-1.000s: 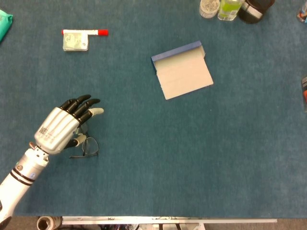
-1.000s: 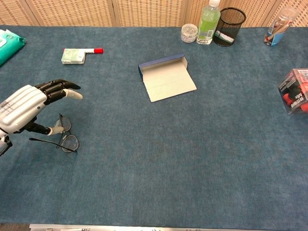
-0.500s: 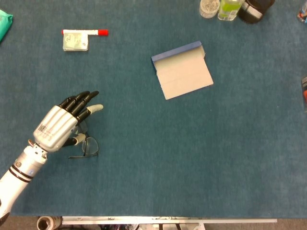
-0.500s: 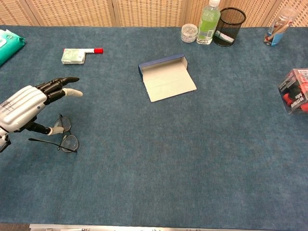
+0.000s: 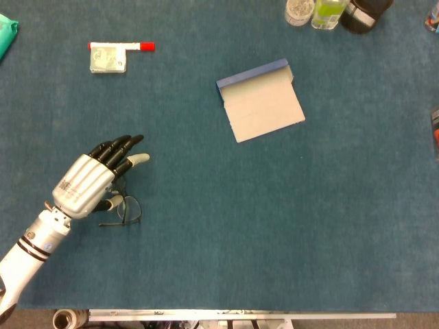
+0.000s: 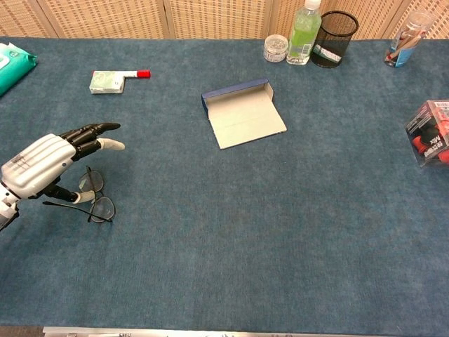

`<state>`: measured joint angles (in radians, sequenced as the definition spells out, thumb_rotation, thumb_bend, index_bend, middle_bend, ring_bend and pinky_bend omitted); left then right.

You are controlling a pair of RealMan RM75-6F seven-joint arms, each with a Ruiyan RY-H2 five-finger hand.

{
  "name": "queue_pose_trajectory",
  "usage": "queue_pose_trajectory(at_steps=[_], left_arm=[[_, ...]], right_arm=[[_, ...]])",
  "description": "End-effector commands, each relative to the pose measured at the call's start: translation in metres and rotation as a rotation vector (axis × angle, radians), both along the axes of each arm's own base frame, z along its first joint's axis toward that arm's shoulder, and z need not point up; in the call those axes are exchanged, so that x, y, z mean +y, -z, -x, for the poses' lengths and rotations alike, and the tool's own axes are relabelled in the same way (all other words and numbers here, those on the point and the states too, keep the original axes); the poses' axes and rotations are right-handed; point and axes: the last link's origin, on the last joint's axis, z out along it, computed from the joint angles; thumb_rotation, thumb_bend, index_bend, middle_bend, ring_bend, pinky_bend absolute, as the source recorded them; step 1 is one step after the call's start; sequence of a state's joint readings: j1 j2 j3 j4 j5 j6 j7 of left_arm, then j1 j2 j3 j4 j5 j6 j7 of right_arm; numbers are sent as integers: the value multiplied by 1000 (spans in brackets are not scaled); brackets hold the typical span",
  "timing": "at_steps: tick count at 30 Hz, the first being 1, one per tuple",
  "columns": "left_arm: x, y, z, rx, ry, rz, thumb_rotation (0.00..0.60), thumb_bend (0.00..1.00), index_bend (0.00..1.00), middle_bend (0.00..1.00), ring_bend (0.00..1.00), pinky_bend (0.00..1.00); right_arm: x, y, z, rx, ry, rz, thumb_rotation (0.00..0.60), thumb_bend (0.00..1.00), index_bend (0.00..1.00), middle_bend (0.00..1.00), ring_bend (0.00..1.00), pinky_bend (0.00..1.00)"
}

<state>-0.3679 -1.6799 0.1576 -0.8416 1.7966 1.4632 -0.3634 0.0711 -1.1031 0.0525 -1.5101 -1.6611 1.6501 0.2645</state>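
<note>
A pair of thin dark-framed glasses (image 5: 127,209) (image 6: 98,204) lies on the blue table cloth at the near left. My left hand (image 5: 88,182) (image 6: 41,166) hovers low over them, fingers stretched forward and apart, thumb down beside the frame; whether the thumb touches it I cannot tell. Nothing is gripped. An open blue glasses case (image 5: 263,103) (image 6: 244,114) with a pale lining lies well away at the table's middle. My right hand shows in neither view.
A small white box with a red-capped marker (image 5: 110,55) (image 6: 109,79) lies at the far left. A green bottle (image 6: 304,31), a small jar (image 6: 275,48) and a black mesh cup (image 6: 334,29) stand along the back. A clear box (image 6: 429,133) sits at the right edge.
My left hand has sunk a little toward the table and the glasses, its fingers still spread. The glasses and the case have not moved.
</note>
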Motion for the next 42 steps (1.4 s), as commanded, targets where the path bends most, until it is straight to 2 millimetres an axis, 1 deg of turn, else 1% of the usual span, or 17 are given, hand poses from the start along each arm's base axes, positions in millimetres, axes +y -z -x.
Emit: queue_pose_trajectory(at_steps=[1, 5, 11, 16, 19, 28, 42], left_arm=[[0, 1, 1, 2, -2, 1, 600, 0, 186, 58, 83, 195], [1, -1, 1, 0, -2, -8, 600, 0, 186, 57, 83, 195], [4, -13, 0, -11, 5, -54, 600, 0, 186, 57, 83, 195], [5, -24, -9, -55, 25, -85, 600, 0, 186, 53, 83, 195], [2, -26, -14, -69, 40, -82, 600, 0, 186, 53, 83, 195], [-6, -20, -17, -55, 54, -48, 600, 0, 185, 52, 83, 195], [-7, -6, -15, -33, 41, -6, 600, 0, 186, 50, 83, 195]], right_arm=[[0, 0, 0, 0, -1, 1, 600, 342, 575, 461, 253, 329], [0, -1, 0, 1, 0, 2, 600, 342, 575, 461, 253, 329], [1, -1, 0, 0, -3, 2, 600, 341, 575, 461, 253, 329], [1, 0, 0, 1, -4, 2, 600, 341, 575, 461, 253, 329], [1, 0, -1, 2, -4, 0, 600, 341, 575, 461, 253, 329], [1, 0, 0, 0, -3, 0, 600, 341, 575, 461, 253, 329], [1, -2, 0, -5, -2, 4, 600, 341, 575, 461, 253, 329]])
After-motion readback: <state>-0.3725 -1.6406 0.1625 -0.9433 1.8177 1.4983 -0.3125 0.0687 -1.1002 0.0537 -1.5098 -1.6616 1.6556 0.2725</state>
